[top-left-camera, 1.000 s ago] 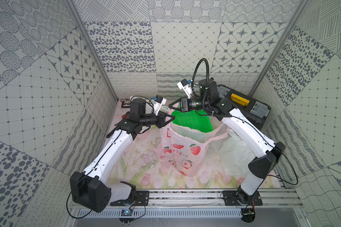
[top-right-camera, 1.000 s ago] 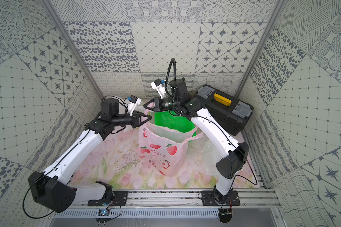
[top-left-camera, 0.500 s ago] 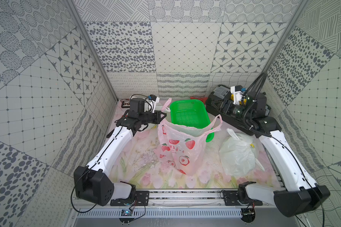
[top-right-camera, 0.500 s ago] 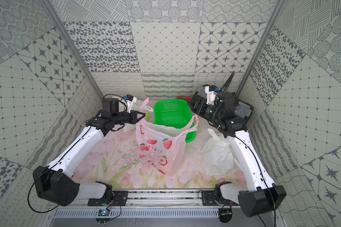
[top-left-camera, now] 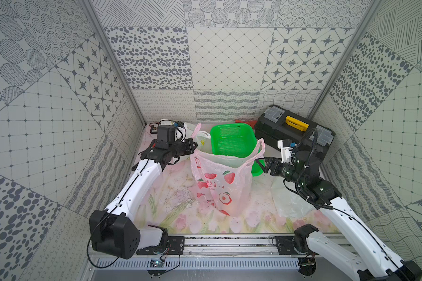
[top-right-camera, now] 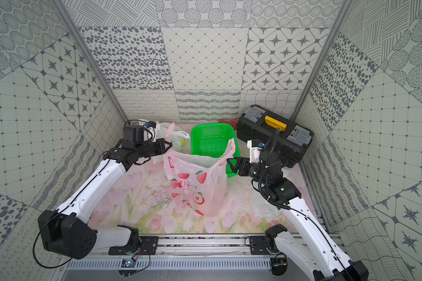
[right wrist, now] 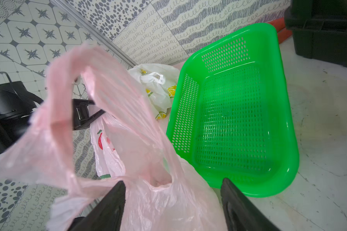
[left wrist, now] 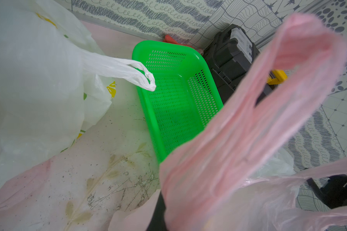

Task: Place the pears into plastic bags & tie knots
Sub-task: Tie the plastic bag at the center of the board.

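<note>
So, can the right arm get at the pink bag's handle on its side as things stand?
Likely yes. The right gripper is open and the pink bag lies between its jaws, at the foot of that handle. The basket stands beside, not between.

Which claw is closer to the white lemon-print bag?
Left. The left claw sits right beside the lemon-print bag; the right claw is across the pink bag.

Both top views looked steeply down from high above the near edge, facing the back wall [top-left-camera: 227, 73], far enough to take in the whole surface [top-left-camera: 171, 194]. Each wrist view sat close, looking past the pink bag [left wrist: 248, 140] onto the green basket [left wrist: 174, 104]; the right claw [right wrist: 173, 181] showed at its view's lower edge. All four views shared bag and basket.
</note>
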{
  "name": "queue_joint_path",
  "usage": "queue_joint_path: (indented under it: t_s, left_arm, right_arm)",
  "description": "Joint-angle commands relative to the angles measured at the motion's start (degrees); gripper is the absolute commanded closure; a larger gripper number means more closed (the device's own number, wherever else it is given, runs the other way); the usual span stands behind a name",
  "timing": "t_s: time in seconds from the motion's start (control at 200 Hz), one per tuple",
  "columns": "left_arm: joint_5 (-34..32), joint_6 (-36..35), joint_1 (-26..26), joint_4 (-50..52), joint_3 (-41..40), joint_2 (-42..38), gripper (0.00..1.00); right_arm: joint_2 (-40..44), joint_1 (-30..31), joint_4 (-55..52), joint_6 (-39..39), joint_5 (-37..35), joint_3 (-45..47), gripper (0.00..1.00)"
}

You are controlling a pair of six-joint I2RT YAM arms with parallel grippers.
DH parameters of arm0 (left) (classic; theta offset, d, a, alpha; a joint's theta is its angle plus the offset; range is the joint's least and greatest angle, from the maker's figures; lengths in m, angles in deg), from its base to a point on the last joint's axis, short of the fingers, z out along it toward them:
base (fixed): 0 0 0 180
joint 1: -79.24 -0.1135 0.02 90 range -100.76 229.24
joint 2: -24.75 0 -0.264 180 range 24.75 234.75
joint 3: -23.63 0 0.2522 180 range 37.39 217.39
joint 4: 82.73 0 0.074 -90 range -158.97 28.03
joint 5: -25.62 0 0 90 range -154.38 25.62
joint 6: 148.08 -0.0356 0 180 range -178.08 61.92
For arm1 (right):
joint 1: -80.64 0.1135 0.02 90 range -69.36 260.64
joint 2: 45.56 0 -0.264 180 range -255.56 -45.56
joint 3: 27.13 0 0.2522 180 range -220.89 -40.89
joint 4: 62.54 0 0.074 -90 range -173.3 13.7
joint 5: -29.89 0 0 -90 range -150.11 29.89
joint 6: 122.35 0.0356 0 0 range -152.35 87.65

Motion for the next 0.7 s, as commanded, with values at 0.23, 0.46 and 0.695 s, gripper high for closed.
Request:
queue_joint_path:
  t_s: [0.23, 0.46, 0.695]
  left_arm:
    - [-2.8, 2.3, -0.2, 0.3, -0.2, -1.5, 1.00]
    - [-2.1, 3.1, -0.1, -0.1, -0.3, -1.9, 1.00]
    - [-2.1, 3.2, 0.0, 0.3, -0.7, -3.6, 1.00]
  right_arm:
    - [-2.2, 10.4, 8.1, -10.7, -1.5, 2.1, 0.21]
    - [-5.4, 13.1, 14.7, -6.7, -9.9, 1.0, 0.19]
    - [-14.5, 13.1, 18.0, -4.0, -20.7, -1.9, 0.24]
